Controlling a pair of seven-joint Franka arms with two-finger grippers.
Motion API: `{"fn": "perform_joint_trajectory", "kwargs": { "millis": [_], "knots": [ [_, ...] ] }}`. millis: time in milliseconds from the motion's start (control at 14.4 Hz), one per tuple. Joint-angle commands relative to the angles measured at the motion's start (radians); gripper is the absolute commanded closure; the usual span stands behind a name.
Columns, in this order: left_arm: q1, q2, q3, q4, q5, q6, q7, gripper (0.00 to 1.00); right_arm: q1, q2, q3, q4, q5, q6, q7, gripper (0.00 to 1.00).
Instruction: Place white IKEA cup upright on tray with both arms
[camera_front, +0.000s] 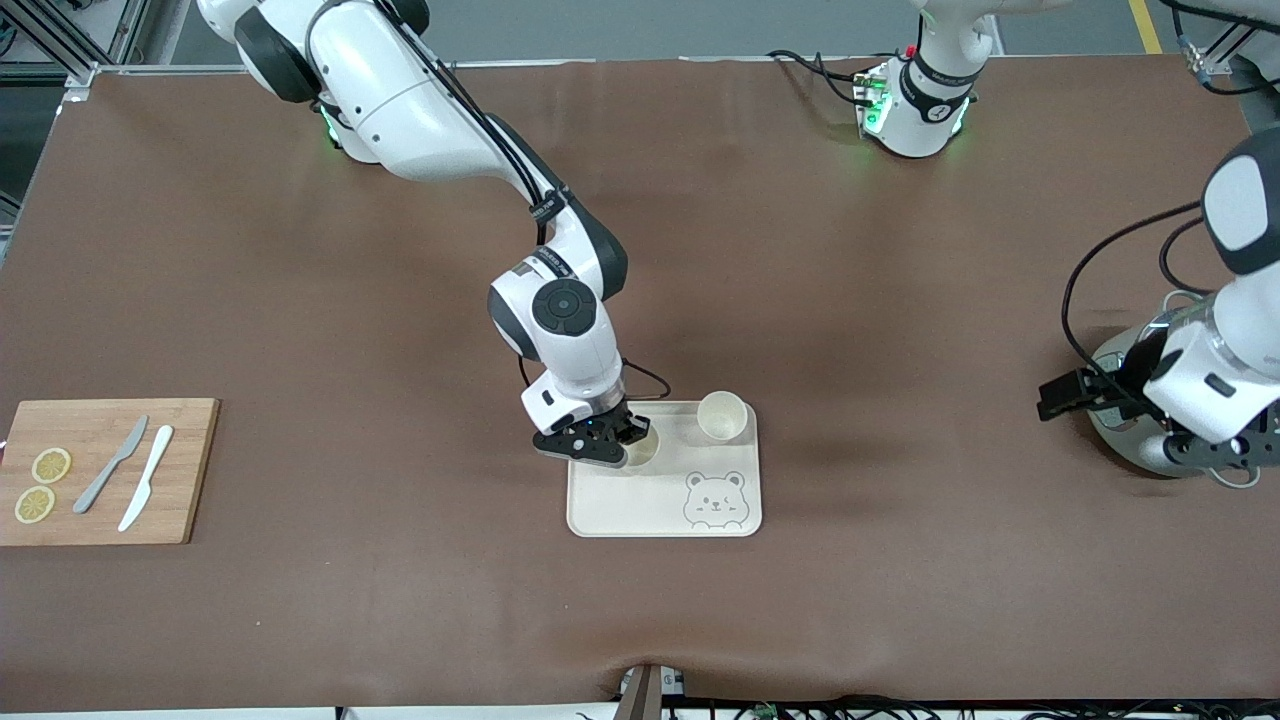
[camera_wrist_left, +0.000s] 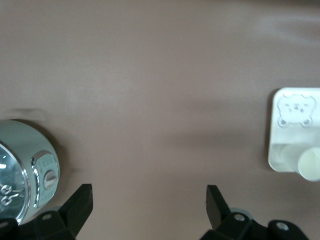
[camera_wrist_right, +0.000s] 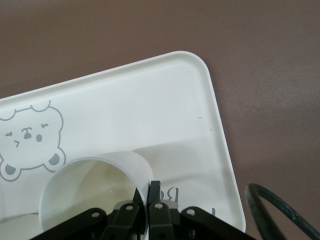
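Right wrist view, low in the frame: the right gripper (camera_wrist_right: 148, 200) pinches a cup (camera_wrist_right: 95, 192) rim on the tray (camera_wrist_right: 165, 105). It should let go gently. The left gripper (camera_wrist_left: 150, 205) is moving, wide open and empty.

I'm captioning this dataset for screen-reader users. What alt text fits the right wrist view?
The right gripper pinches the rim of a white cup, one finger inside and one outside, on a cream tray. A grey bear drawing marks the tray beside the cup, and brown table surrounds the tray.
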Motion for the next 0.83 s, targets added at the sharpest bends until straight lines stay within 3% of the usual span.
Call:
{"fn": "perform_joint_trajectory", "kwargs": {
  "millis": [0,347,416,486,555,624,763],
  "knots": [
    [-0.026,-0.081,0.012,-0.019,0.024,-0.069,0.012,0.00,0.015,0.020,-0.012,0.031,-0.036,0.000,0.039,1.00],
    [-0.040,-0.165,-0.004,-0.024,0.023,-0.181,0.030,0.00,0.015,0.030,-0.012,0.030,-0.042,0.021,0.048,1.00],
    [-0.040,-0.176,-0.006,-0.024,0.023,-0.189,0.030,0.00,0.013,0.030,-0.012,0.030,-0.042,0.021,0.048,0.86],
    [-0.034,-0.183,-0.020,-0.024,0.021,-0.195,0.030,0.00,0.010,0.030,-0.012,0.028,-0.042,0.021,0.048,0.43],
    [-0.031,-0.182,-0.029,-0.026,0.021,-0.195,0.029,0.00,0.008,0.030,-0.012,0.028,-0.042,0.021,0.048,0.19],
    [-0.033,-0.173,-0.029,-0.023,0.021,-0.189,0.029,0.00,0.007,0.030,-0.012,0.028,-0.042,0.021,0.048,0.00],
    [-0.037,-0.168,-0.029,-0.023,0.023,-0.185,0.029,0.00,0.004,0.029,-0.012,0.030,-0.042,0.021,0.047,0.00]
  ]
}}
